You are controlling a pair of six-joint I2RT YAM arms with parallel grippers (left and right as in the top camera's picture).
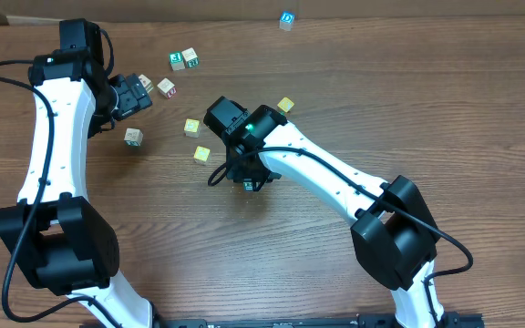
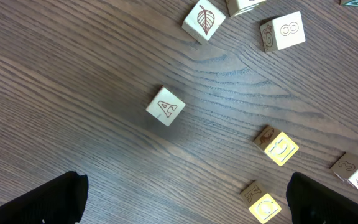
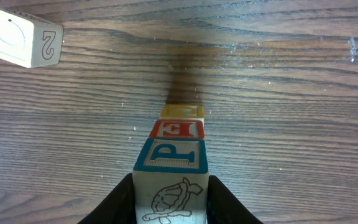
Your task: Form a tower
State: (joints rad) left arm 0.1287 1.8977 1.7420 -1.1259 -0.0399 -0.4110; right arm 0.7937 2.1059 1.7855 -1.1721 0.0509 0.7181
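Your right hand (image 3: 171, 196) is pinching the top of the tower (image 3: 170, 155). One dark finger (image 3: 118, 200) is pressed to each side of the uppermost cube. In the overhead view the tower stands near the middle of the counter (image 1: 445, 109), almost wholly hidden beneath that hand, with only a sliver of teal showing.

From the right wrist you look down the length of the tower. Nearest the lens is a pale wooden face with a line drawing of a turtle. Next comes a blue-framed letter P, though you cannot tell whether those two faces belong to one cube. Below them is a red-framed E, and last a yellow-framed face where the stack meets the counter. The faces line up closely, and a dark shadow falls on the wood beyond the base.

Your left hand (image 2: 188, 202) is spread wide with nothing between its fingers. It hangs over the far left of the counter, well apart from the tower. Under it lie loose cubes: one marked A (image 2: 165, 106), a leaf cube (image 2: 204, 20), one marked 8 (image 2: 283, 31) and two yellow-faced cubes (image 2: 277, 147). A cube marked 2 (image 3: 23, 38) lies off to the side of the tower, apart from it.
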